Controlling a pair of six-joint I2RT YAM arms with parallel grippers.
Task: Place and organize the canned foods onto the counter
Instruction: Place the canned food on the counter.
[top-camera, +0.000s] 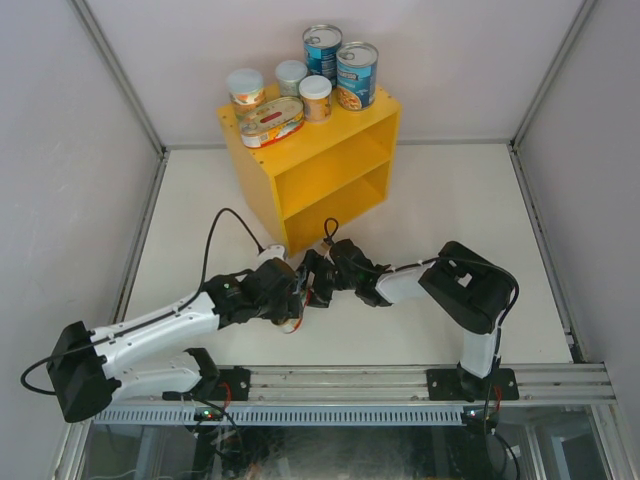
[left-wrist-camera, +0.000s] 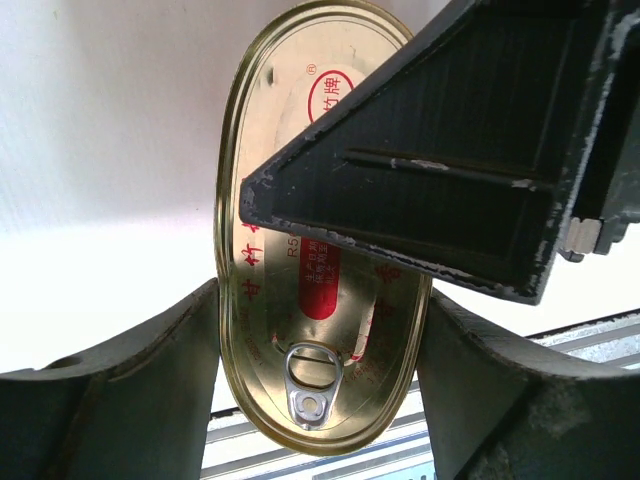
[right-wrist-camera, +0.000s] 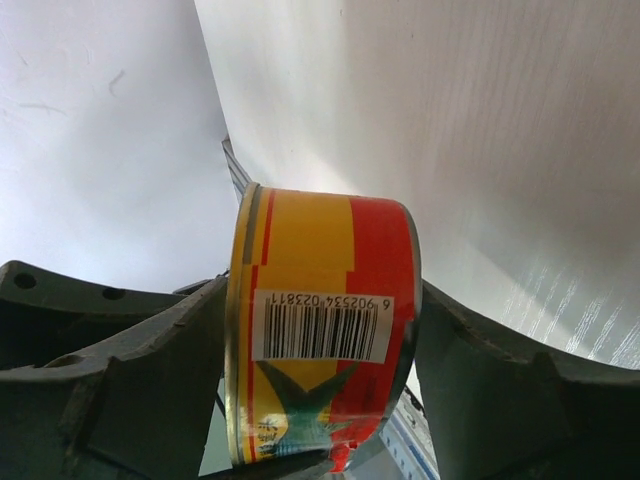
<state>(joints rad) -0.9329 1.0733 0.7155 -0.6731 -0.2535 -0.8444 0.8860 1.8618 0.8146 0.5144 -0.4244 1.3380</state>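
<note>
Oval tin (left-wrist-camera: 318, 300) pinched across its width by left hand (left-wrist-camera: 320, 330), right hand (right-wrist-camera: 320, 330) closing on its two flat faces

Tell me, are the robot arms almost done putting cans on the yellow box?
Nearly. Six cans already sit on the yellow counter's top: two tall blue cans, three small pale-lidded cans, one oval tin. The last oval tin is held by the left gripper, the right gripper closing on it, in front of the counter. Only that one is left to place.

My left arm (top-camera: 150, 335) and right arm (top-camera: 470, 290), white-shelled with black joints, trail thin black cables (top-camera: 208, 250); my dark grey fingers (left-wrist-camera: 480, 170) show pale, scuffed edges.
</note>
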